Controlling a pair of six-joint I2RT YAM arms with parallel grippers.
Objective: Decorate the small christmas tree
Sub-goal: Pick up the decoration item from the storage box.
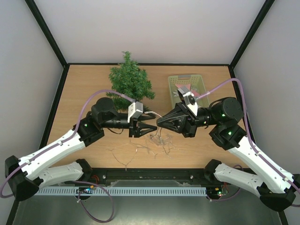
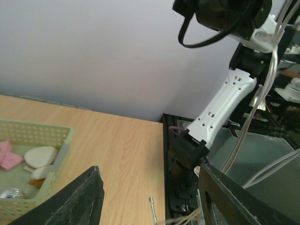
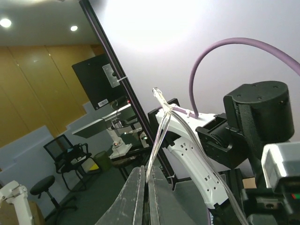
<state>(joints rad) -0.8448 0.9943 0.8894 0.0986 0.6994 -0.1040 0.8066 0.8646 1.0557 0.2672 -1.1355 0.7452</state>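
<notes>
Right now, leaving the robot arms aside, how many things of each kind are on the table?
small christmas tree: 1
pale green basket: 1
clear wire tangle: 1
Total: 3, not counting the small pieces inside the basket, which are too jumbled to count.

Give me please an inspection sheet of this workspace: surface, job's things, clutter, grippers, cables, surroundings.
Surface: wooden table, no spill seen.
Job's things: tree at the far side, no ornaments seen on it; green basket to its right holds pink, white and silver ornaments; clear wire lies tangled on the table between the arms.
Clutter: nothing seen.
Grippers: left gripper open, holding nothing; right gripper shut on a strand of the clear wire.
Cables: a purple cable arches over each arm.
Surroundings: white walls, black frame; office chair beyond.
</notes>
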